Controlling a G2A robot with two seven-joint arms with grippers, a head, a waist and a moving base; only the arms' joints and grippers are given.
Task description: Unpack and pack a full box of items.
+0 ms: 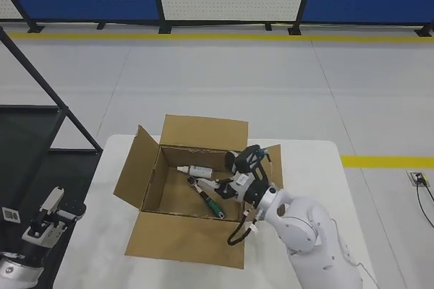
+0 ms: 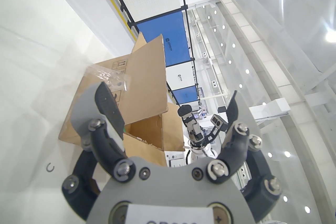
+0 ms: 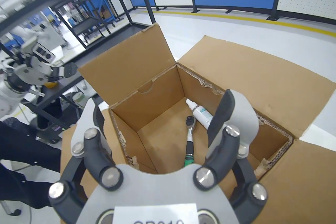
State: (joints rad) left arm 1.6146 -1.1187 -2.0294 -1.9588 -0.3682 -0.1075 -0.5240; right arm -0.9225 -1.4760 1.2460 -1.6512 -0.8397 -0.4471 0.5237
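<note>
An open cardboard box (image 1: 192, 242) stands in the middle of the white table (image 1: 315, 170), all flaps folded out. On its floor lie a ratchet wrench (image 1: 206, 196) with a green handle and a white bottle (image 1: 197, 171). My right gripper (image 1: 229, 185) hangs open over the box's right side; between its fingers I look down on the wrench (image 3: 189, 135) and the bottle (image 3: 200, 114), which lie side by side near a corner. My left gripper (image 2: 168, 93) is open and empty, low beside the table's left edge (image 1: 74, 211), facing the box's outer wall (image 2: 147, 83).
A black metal rack (image 1: 22, 144) stands left of the table, close to the left arm. A scrap of clear tape (image 2: 107, 75) sticks to the box's outer wall. Bare tabletop lies right of the box and along the front left.
</note>
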